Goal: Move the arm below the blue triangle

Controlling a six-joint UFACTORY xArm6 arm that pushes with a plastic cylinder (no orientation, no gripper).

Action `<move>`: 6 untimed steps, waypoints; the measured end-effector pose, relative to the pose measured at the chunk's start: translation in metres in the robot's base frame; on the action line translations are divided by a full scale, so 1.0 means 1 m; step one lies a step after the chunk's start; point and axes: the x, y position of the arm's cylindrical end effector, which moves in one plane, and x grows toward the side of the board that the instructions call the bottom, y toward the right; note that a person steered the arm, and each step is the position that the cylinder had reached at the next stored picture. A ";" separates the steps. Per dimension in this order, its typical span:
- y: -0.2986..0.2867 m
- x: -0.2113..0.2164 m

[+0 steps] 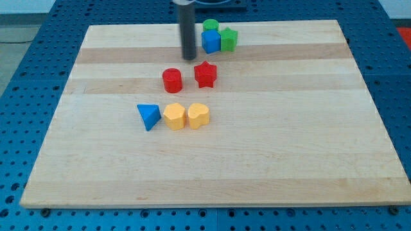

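Observation:
The blue triangle (149,117) lies left of the board's middle, at the left end of a row with a yellow hexagon (174,117) and a yellow heart-like block (198,116). My tip (189,58) is near the view's top, well above and to the right of the blue triangle. It stands just left of a blue cube (210,42) and above a red cylinder (172,80) and a red star (205,74).
A green cylinder (210,26) and a green star-like block (228,39) sit by the blue cube at the top. The wooden board (289,147) rests on a blue perforated table (26,96).

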 end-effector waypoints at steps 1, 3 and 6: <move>-0.066 0.038; -0.121 0.166; -0.022 0.192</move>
